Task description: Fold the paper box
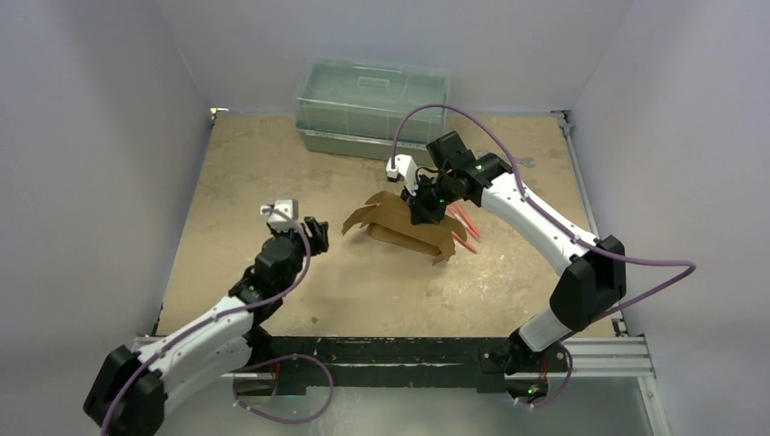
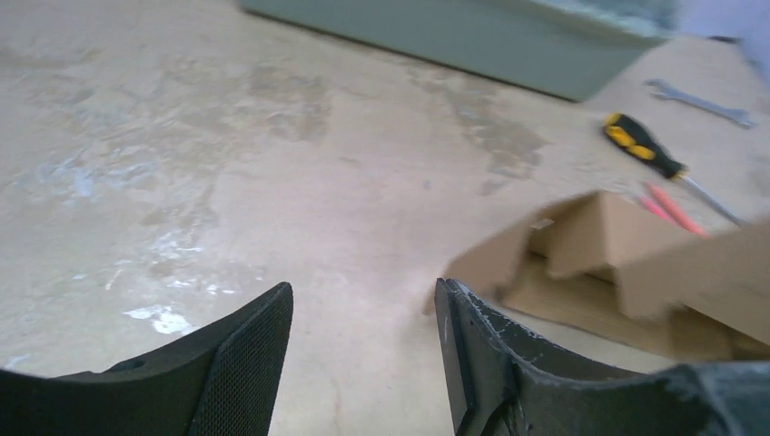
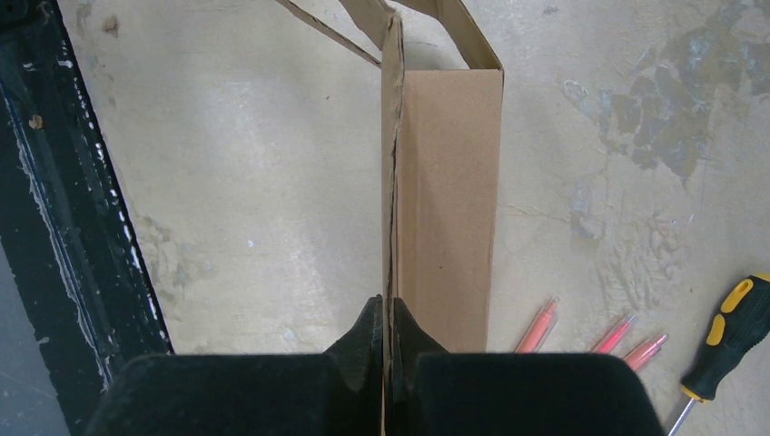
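Top external view: the paper box point(image 1: 404, 227) lies near the middle of the surface point(image 1: 272, 163), a plain brown cardboard cut-out only partly folded, with scalloped flaps splaying toward the left and one panel standing up. From the right wrist, that raised panel is a thin upright wall beside a flat strip of cardboard.

Red pens point(image 1: 465, 222) lie just beside the box's right side, a screwdriver point(image 3: 726, 336) a little beyond them. A plastic bin point(image 1: 372, 104) sits along the far edge. Bare surface opens to the left of the box and on its near side.

The right hand point(image 3: 386, 313) is closed, pinching the upright panel. The left hand point(image 2: 363, 300) stands partly open and empty, left of the box and apart from it.
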`<action>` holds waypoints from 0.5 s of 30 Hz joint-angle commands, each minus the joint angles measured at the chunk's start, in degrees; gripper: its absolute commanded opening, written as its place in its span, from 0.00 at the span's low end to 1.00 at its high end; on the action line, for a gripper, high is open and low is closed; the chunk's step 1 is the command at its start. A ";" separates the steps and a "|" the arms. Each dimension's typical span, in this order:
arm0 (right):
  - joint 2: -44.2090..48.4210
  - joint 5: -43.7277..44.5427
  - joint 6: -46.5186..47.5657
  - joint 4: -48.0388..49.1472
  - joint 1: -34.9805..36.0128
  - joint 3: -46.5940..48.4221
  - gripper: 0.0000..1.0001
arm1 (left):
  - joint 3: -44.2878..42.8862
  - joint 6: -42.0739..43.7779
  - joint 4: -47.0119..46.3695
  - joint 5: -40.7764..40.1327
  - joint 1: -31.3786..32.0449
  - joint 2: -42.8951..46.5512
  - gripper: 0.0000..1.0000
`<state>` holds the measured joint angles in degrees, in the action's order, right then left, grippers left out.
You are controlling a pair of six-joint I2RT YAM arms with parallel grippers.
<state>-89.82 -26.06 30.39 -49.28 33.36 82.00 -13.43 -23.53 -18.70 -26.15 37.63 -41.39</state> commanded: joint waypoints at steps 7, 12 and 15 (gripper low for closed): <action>1.94 -0.21 0.08 0.67 0.07 -0.63 0.00 | -11.63 -1.48 -16.64 24.93 -14.18 -29.31 0.58; 1.93 -0.27 0.15 0.67 0.12 -0.57 0.00 | -13.80 0.94 -26.95 33.14 -15.03 -38.48 0.57; 1.77 -0.30 0.11 0.63 0.17 -0.44 0.00 | -14.87 2.07 -30.28 36.69 -15.12 -42.19 0.57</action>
<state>-89.82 -26.06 30.39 -49.30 33.36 81.97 -25.34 -23.97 -38.26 1.56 22.98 -80.49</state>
